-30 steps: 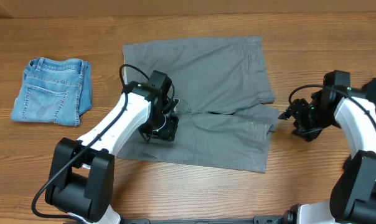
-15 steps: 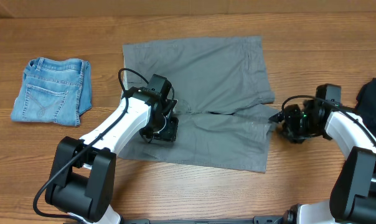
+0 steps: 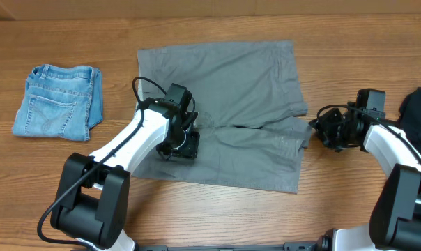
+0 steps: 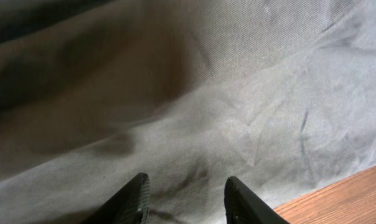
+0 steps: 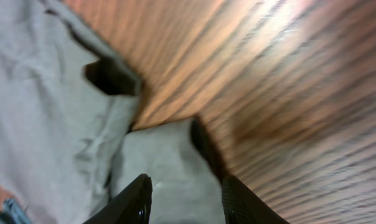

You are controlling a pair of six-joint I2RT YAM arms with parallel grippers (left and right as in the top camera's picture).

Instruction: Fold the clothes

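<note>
The grey shorts (image 3: 231, 97) lie spread flat in the middle of the table, their leg ends towards the right. My left gripper (image 3: 185, 148) rests low over their left part near the front edge. In the left wrist view its fingers stand apart over bare grey cloth (image 4: 238, 112), so the gripper (image 4: 185, 190) is open. My right gripper (image 3: 317, 131) is at the shorts' right edge. A corner of grey cloth (image 5: 169, 162) lies between its parted fingers, and the gripper (image 5: 185, 186) is open.
Folded light-blue denim shorts (image 3: 57, 101) lie at the far left. A black garment (image 3: 419, 104) sits at the right edge behind my right arm. Bare wooden table (image 3: 217, 216) shows along the front and between the garments.
The right gripper reached left to the shorts' leg corner, narrowed its jaws, and has drawn back slightly to the right. The left arm has hardly moved.
</note>
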